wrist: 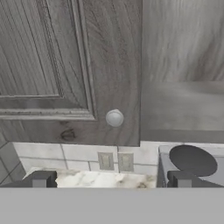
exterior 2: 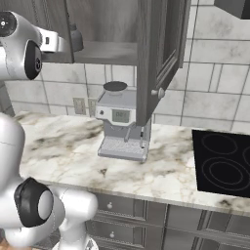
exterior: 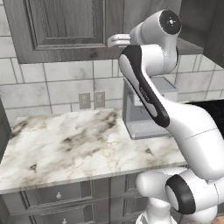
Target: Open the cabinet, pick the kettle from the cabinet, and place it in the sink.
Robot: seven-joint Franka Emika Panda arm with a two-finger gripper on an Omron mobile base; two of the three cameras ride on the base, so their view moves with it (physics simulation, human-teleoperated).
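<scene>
One cabinet [exterior 2: 161, 53] door is swung open and the other is seen closed, its knob [wrist: 114, 118] at twelve o'clock from the gripper [wrist: 111, 180], whose jaws are spread wide and empty. The kettle [exterior 2: 74, 38] is left on the shelf; grasping and sink placement remain.
</scene>
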